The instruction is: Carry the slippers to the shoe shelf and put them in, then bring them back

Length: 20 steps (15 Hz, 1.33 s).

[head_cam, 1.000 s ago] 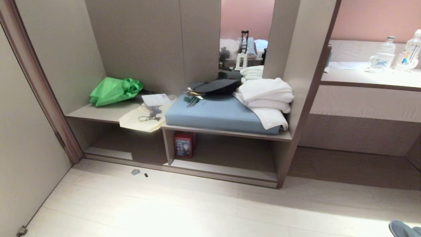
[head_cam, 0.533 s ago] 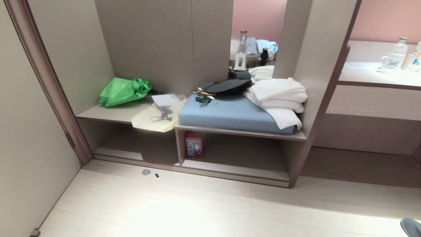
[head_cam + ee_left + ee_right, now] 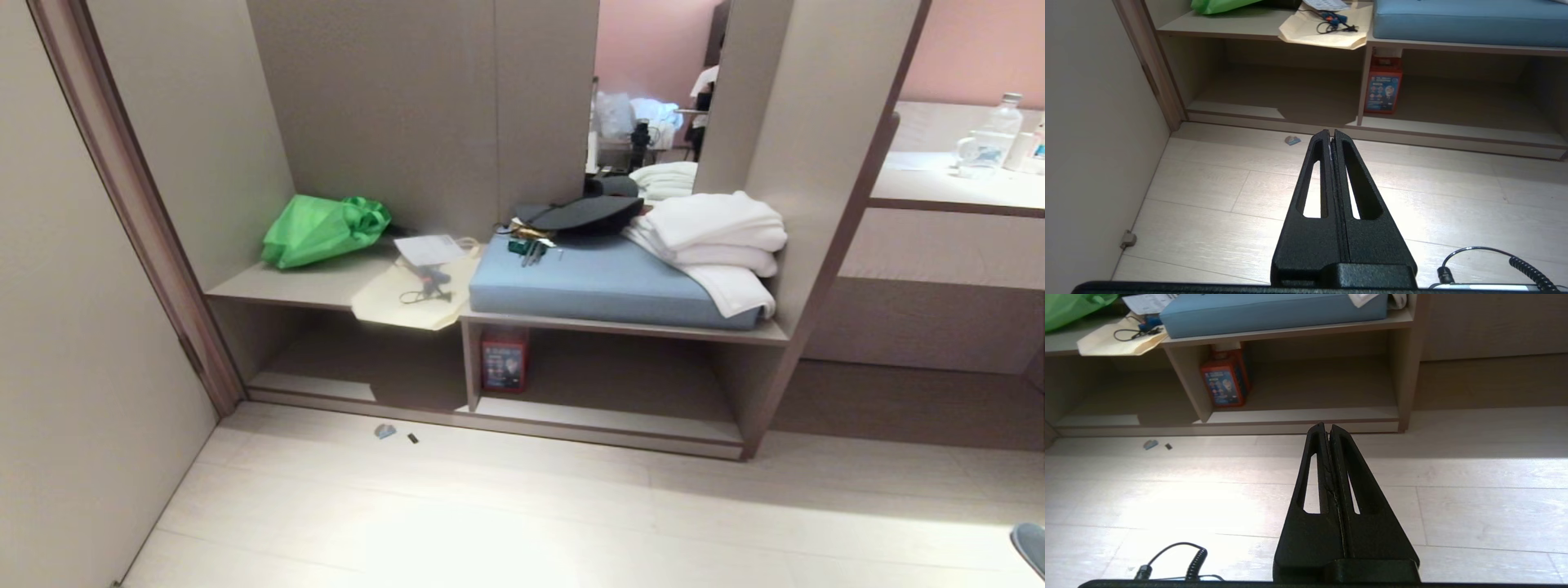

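Only the rounded toe of one blue-grey slipper (image 3: 1031, 544) shows, on the floor at the head view's bottom right corner; the rest of the slippers is out of view. The shoe shelf (image 3: 326, 384) is the narrower low cubby at the left of the grey-brown unit, and nothing lies in it (image 3: 1233, 109). Neither arm appears in the head view. My left gripper (image 3: 1329, 132) is shut with nothing in it, above the floor in front of the unit. My right gripper (image 3: 1327, 425) is shut too, also holding nothing, above the floor facing the wider cubby.
A red box (image 3: 503, 360) stands in the wider cubby. On the bench lie a green bag (image 3: 322, 229), a blue cushion (image 3: 604, 282) and white towels (image 3: 710, 237). Small scraps (image 3: 384, 430) lie on the floor. A wall (image 3: 73, 343) closes the left side.
The whole head view has shifted: the unit now sits further right in the picture and the slipper has slid almost out at the right edge. Both arms have moved.
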Available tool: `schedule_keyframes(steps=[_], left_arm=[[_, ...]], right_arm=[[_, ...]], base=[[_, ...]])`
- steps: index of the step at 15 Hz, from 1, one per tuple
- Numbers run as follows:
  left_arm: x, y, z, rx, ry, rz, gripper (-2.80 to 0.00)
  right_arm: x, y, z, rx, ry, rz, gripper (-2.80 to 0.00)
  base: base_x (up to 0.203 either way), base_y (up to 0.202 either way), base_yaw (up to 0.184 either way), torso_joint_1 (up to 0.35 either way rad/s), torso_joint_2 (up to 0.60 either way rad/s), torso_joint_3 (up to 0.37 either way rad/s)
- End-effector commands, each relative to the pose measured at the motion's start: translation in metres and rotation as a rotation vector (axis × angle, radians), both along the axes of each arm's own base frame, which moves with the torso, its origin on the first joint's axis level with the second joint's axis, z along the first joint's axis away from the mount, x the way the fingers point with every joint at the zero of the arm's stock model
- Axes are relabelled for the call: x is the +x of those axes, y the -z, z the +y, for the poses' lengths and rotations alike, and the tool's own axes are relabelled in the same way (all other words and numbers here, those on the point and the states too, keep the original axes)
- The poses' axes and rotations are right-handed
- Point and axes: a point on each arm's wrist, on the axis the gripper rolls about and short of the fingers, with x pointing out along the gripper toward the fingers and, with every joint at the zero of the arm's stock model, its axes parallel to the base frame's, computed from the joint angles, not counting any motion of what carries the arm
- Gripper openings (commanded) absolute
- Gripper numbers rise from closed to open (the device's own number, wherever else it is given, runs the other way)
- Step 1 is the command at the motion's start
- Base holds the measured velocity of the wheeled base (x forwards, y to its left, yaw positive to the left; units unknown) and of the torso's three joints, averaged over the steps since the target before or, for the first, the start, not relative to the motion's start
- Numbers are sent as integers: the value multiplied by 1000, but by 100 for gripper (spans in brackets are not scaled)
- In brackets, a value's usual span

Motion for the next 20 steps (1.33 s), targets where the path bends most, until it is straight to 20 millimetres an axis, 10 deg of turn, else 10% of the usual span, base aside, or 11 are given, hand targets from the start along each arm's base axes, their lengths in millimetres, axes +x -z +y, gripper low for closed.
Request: schedule_keyframes(steps=[1, 11, 20], left_arm=[[0, 0, 0, -1, 0, -2, -280], [0, 0, 0, -1, 0, -1, -280], [0, 0, 0, -1, 0, -1, -280]], right_arm=[[0, 1, 0, 0, -1, 2, -280], [0, 1, 0, -1, -1, 1, -280], [0, 1, 0, -1, -2, 2, -280]], base=[[0, 196, -4, 2, -2, 2], [0, 185, -13, 3, 3, 2], [-12, 6, 0, 1, 1, 0]])
